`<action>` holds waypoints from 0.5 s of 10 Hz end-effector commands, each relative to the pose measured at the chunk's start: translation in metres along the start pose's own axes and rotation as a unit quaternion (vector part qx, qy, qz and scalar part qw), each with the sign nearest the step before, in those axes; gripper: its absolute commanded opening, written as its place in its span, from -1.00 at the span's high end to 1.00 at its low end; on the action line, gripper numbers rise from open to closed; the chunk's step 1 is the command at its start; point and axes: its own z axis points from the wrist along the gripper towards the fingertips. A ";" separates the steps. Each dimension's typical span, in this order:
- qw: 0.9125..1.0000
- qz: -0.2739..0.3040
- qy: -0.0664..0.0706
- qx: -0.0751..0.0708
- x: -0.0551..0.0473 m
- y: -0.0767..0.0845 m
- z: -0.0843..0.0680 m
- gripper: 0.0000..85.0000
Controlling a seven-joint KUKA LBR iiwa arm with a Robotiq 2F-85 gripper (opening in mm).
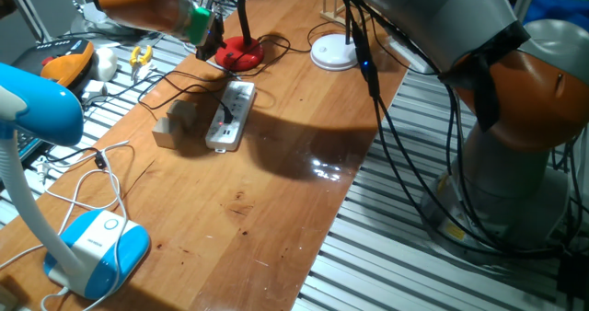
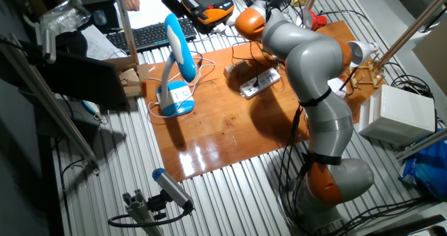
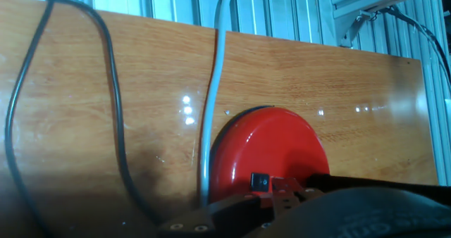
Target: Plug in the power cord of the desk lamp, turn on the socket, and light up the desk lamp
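Red-based desk lamp stands at the far end of the wooden table, its thin black stem rising from the round flat base. Just on the near side of that base lies the socket, a long white strip with a row of outlets, and a small grey block sits beside the strip, further from the lamp. The power cord runs as a thin black line off the base and loops across the wood near the strip; I cannot make out its plug. The gripper hangs right next to the lamp base, close above the tabletop. In the hand view the glossy red base fills the lower middle with a small black switch on it, a pale grey cable passing beside it and dark cord curving across the wood. The fingers are fully shut; whether they hold anything, I cannot tell. A white disc-based lamp stands beside the red one, and a blue-and-white lamp is well away at the table's near end.
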 end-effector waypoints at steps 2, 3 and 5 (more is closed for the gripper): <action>1.000 0.000 -0.004 0.000 0.000 0.001 0.007 1.00; 1.000 0.000 -0.004 -0.002 0.000 0.001 0.009 1.00; 1.000 -0.001 -0.007 -0.007 0.000 0.000 0.017 1.00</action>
